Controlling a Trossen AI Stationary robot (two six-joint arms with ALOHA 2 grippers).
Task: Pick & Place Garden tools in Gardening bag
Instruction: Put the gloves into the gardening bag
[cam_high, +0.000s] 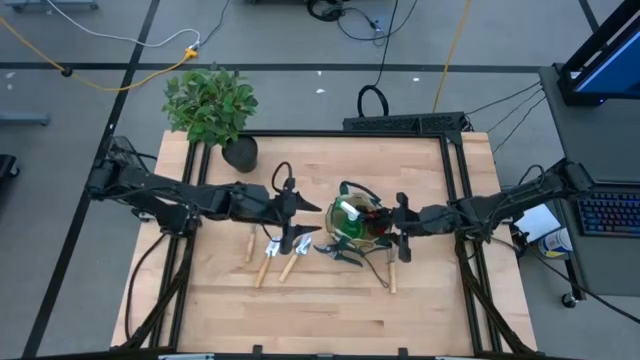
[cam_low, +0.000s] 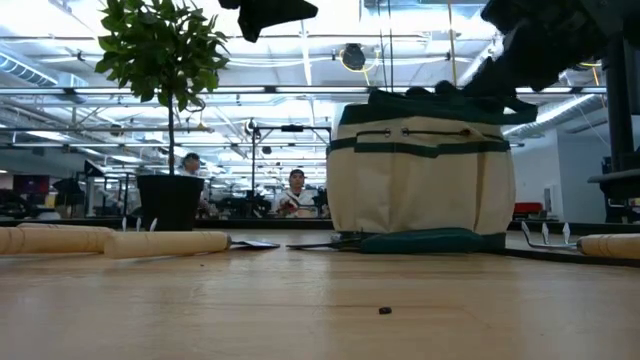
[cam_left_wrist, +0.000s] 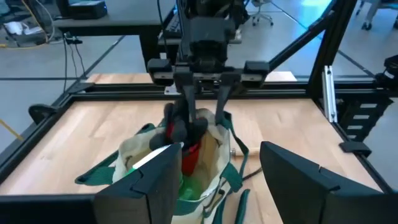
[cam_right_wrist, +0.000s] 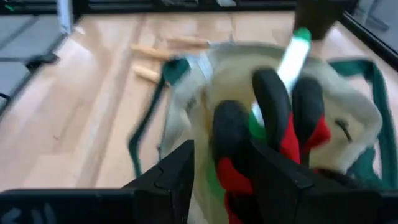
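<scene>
A butcher-block table (cam_high: 330, 310) seen from above holds one small round gardening bag (cam_high: 358, 222) near its middle, tan inside with green trim. Two dark robot arms reach toward it from opposite sides.

The right gripper (cam_high: 402, 226) sits at the bag's rim on the right side, its two fingers (cam_left_wrist: 222, 99) spread apart and pointing down into the opening. One black-and-red glove (cam_right_wrist: 273, 134) stands in the bag just in front of those fingers; they do not appear to be pinching it. One green-and-white item (cam_right_wrist: 291, 59) also sticks up out of the bag beside the glove.

The left gripper (cam_high: 296, 222) hovers just left of the bag, its claw spread wide and holding nothing.

On the table between the left arm and the bag lie three wooden-handled tools (cam_high: 268, 255), side by side. One pair of dark pruning shears (cam_high: 340, 252) lies just in front of the bag. One more wooden-handled tool (cam_high: 391, 272) lies below the right gripper, near the bag.

One leafy potted plant (cam_high: 212, 105) stands at the table's far left corner.
</scene>
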